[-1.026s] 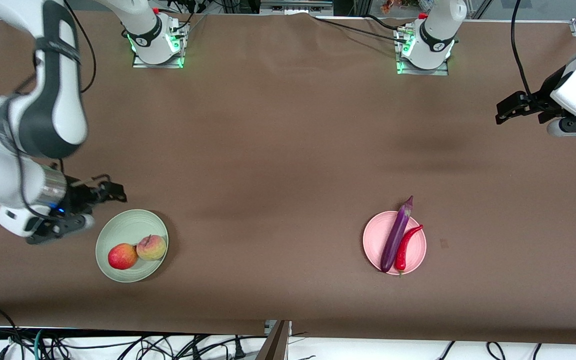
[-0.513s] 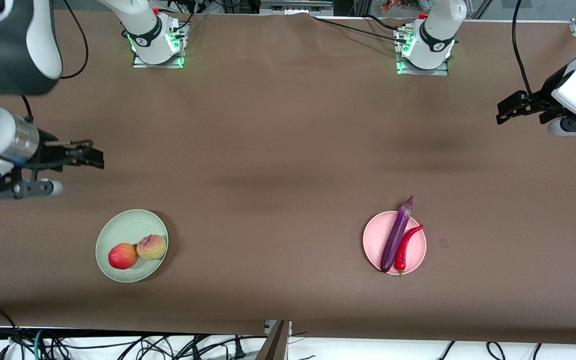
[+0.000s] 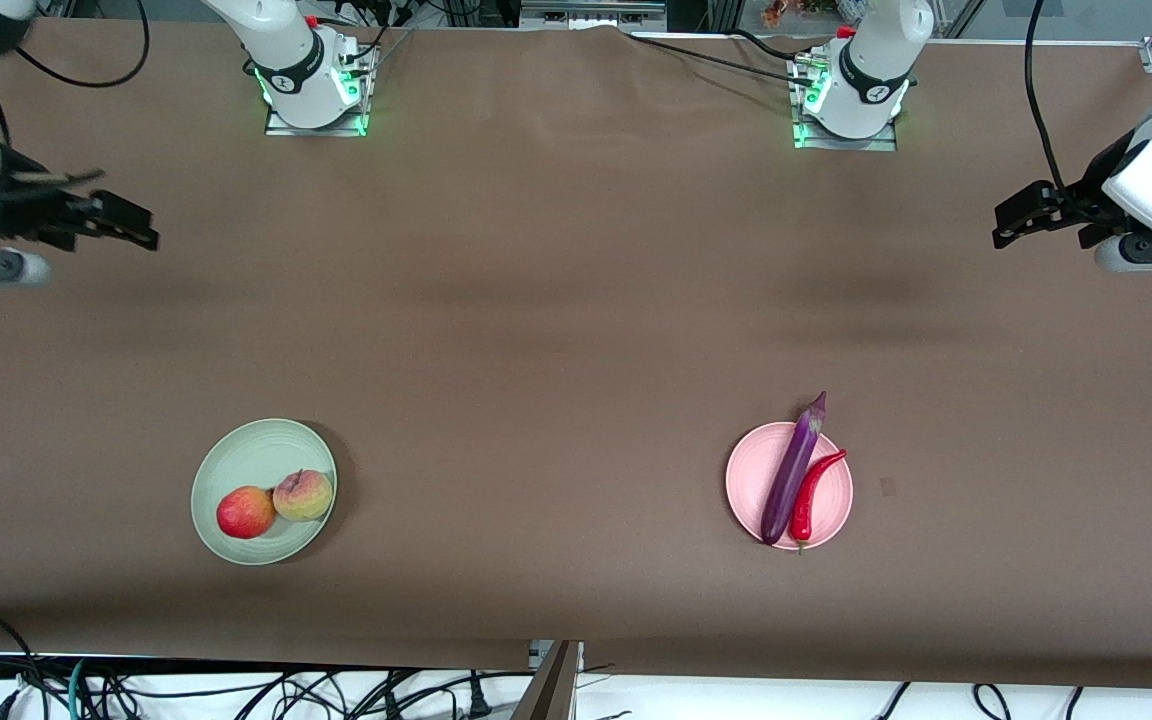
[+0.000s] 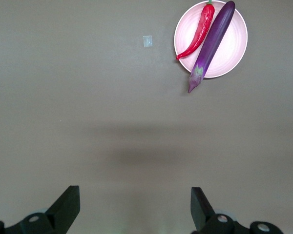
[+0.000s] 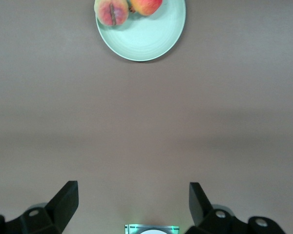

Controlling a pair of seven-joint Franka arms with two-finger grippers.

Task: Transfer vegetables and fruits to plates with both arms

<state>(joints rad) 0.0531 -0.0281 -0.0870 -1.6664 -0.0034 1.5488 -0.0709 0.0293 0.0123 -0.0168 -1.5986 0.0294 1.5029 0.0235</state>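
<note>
Eggplant (image 3: 792,470) and chili (image 3: 812,494) seen on pink plate (image 3: 748,480), fruits on green plate (image 3: 254,450), left pincer (image 3: 1021,214) and right pincer (image 3: 121,218) spread empty over desk (image 3: 556,330), at plates' 12 o'clock.

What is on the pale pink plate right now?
The eggplant and the red chili pepper lie side by side on the pink plate, the eggplant's stem end overhanging the rim. The plate surface under them is hidden.

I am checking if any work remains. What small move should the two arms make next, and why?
Probably none beyond parking: the round red fruit and yellowish-pink peach lie on the pale green plate, the long purple eggplant and red chili pepper on the pale pink plate. The right gripper and left gripper are open and empty.
</note>
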